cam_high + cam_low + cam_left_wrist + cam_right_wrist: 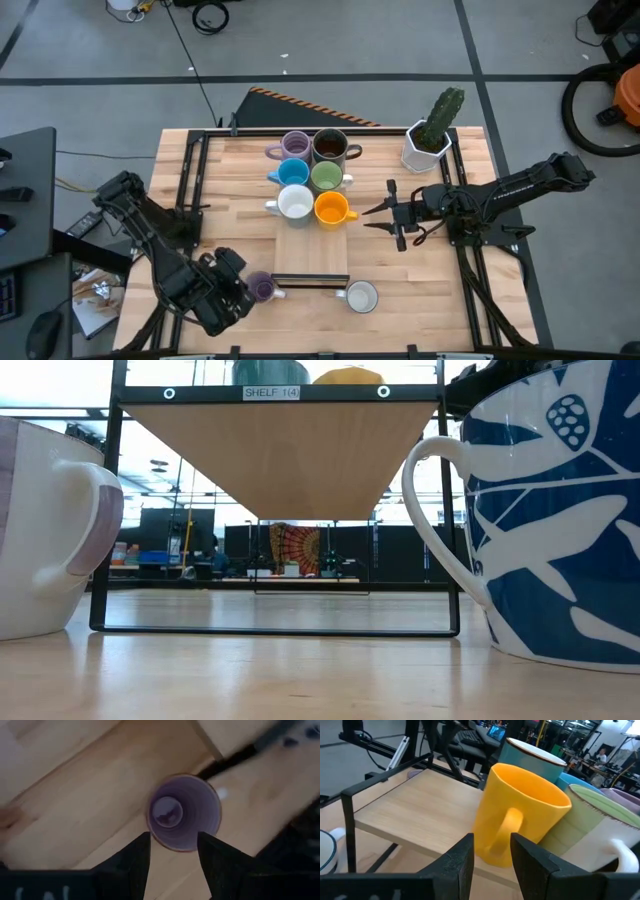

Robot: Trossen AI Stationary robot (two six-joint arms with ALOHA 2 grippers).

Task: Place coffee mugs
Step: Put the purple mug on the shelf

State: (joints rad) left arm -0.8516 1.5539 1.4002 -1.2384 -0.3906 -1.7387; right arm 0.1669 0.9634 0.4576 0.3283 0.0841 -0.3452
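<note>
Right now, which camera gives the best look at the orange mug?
The right wrist view: the orange mug fills it, handle facing the right tool. The high view shows it small from above, on the shelf. The low view shows only its top; the left wrist view shows none.

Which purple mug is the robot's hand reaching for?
The purple mug at the table's front edge, left of the small shelf. The left gripper is still well above its rim. The other purple mug sits in the back cluster with five other mugs.
</note>
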